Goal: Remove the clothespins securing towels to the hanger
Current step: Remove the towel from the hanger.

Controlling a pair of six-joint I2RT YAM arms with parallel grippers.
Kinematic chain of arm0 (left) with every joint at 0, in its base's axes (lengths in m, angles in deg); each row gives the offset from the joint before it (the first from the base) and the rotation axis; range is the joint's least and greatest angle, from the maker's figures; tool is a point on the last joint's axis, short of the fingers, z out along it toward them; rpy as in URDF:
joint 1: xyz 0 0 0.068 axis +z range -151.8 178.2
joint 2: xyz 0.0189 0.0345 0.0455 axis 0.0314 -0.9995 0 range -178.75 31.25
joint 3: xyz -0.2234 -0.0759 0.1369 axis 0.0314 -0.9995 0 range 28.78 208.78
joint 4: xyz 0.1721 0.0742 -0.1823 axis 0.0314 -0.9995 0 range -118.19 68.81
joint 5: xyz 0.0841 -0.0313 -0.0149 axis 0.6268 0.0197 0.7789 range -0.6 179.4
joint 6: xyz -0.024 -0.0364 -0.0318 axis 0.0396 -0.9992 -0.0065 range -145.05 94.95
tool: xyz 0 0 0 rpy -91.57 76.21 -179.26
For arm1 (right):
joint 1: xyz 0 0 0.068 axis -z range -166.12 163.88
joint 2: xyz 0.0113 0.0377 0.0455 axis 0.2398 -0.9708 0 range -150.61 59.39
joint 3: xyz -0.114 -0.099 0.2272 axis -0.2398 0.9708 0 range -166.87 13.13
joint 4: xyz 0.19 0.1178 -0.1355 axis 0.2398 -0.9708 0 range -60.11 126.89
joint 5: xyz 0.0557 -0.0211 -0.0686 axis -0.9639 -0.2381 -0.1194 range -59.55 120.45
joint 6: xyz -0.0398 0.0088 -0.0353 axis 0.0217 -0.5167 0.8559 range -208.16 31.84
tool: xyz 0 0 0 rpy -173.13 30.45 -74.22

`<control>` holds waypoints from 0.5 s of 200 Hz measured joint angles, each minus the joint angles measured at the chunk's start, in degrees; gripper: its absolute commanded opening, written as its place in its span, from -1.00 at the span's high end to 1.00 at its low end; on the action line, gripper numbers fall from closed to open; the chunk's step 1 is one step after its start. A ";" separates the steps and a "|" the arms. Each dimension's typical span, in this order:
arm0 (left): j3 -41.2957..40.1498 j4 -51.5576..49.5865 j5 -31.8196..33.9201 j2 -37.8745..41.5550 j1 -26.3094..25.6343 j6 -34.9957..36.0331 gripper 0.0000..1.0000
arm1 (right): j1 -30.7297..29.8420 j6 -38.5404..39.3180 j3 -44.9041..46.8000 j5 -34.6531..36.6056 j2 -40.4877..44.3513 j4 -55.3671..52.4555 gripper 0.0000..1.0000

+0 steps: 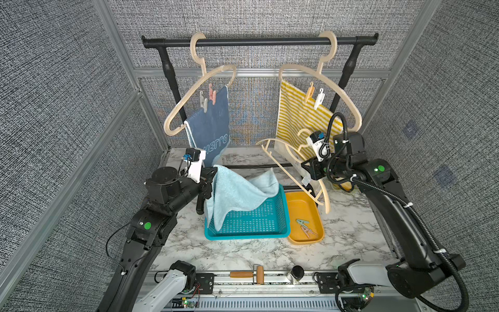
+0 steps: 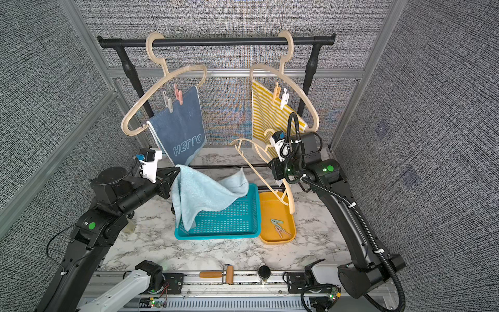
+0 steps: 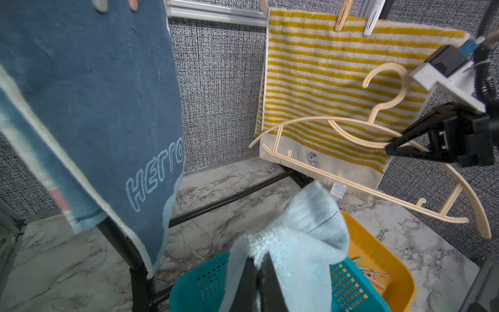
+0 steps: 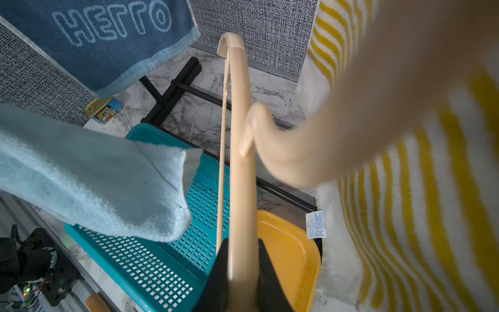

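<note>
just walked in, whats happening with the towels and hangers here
The left gripper is shut on the light aqua towel, holding it up over the teal basket. The right gripper is clamped on a bare beige hanger, off the rail and tilted above the yellow tray, where two clothespins lie. The blue towel and the striped towel hang at the rail, each with two pegs on it.

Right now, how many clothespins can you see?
6 clothespins: beige and pink on the blue towel, orange and white on the striped towel, green and pink in the yellow tray. Others may be hidden.
</note>
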 measured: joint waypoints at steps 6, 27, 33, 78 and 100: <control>-0.02 -0.09 -0.20 -0.26 0.00 0.00 1.00 | 0.00 0.00 -0.52 0.02 0.02 -0.15 1.00; 0.04 0.17 -0.66 -0.48 0.00 0.00 1.00 | 0.02 0.07 -2.14 0.55 0.02 -0.63 1.00; 0.02 0.37 -0.96 -0.46 0.02 0.00 1.00 | 0.04 0.07 -2.43 0.70 0.02 -0.66 1.00; -1.51 2.54 -6.38 -2.62 0.00 -0.09 1.00 | 0.04 0.02 -2.40 -0.76 -0.04 -0.61 1.00; -3.23 3.72 -10.32 -3.23 -0.04 -0.48 1.00 | 0.00 -0.09 -2.25 -2.14 0.11 -0.35 1.00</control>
